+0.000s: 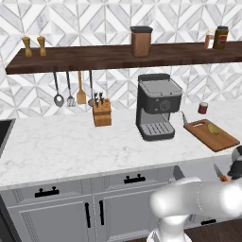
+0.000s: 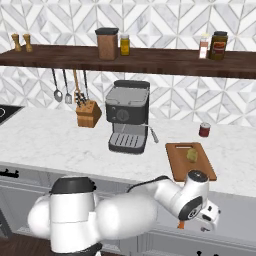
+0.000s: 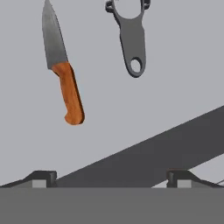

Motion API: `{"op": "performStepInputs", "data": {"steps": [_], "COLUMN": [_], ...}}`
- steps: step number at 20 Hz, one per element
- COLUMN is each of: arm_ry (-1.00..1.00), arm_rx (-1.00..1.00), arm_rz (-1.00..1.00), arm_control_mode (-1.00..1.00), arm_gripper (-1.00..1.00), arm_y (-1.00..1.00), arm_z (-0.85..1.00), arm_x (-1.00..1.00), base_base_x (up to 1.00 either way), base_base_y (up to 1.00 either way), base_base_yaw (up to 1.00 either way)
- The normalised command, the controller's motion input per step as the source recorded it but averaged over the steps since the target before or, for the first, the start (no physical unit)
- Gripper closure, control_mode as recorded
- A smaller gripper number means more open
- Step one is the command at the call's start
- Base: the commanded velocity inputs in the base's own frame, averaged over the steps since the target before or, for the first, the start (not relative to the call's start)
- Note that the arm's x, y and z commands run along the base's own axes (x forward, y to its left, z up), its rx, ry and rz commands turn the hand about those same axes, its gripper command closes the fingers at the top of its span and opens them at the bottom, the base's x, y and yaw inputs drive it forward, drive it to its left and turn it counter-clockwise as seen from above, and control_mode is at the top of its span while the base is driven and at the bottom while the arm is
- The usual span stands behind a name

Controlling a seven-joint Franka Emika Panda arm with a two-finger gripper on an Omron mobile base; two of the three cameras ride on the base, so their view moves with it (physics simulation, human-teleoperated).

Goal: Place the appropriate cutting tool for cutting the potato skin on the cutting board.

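Observation:
Looking down into an open drawer, the hand view has a knife (image 3: 63,74) with a steel blade and orange-brown handle at the upper left. A grey peeler (image 3: 132,39) with a hole in its handle lies at the top centre. My gripper (image 3: 111,177) hangs above them, open and holding nothing, its fingertips (image 3: 43,177) set wide apart. In the base views the gripper (image 2: 206,218) is low, in front of the counter edge, below the cutting board (image 2: 179,167). The potato (image 2: 192,155) rests on that board (image 1: 223,142), to the right of the coffee machine.
A coffee machine (image 1: 156,106) stands mid-counter, with a knife block (image 1: 101,112) to its left and a small red can (image 1: 203,108) behind the board. Utensils hang under a dark shelf (image 1: 94,57) with jars. The drawer's dark rim (image 3: 153,153) crosses the hand view diagonally.

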Motion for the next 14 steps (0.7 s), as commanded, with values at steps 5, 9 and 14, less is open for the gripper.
{"op": "performStepInputs", "data": {"steps": [5,9,14], "arm_ry": [-0.09,0.00,0.00], "arm_rx": [-0.01,0.00,0.00], "arm_rz": [0.01,0.02,0.00], "arm_control_mode": [-1.00,-1.00,-1.00], "arm_gripper": [-1.00,-1.00,-1.00], "arm_y": [-0.04,-0.22,-0.21], "arm_z": [-0.47,-0.07,-0.44], "arm_x": [0.04,-0.09,-0.58], "base_base_x": [0.00,0.00,0.00], "base_base_y": [0.00,0.00,0.00], "base_base_yaw": [0.00,0.00,0.00]}}
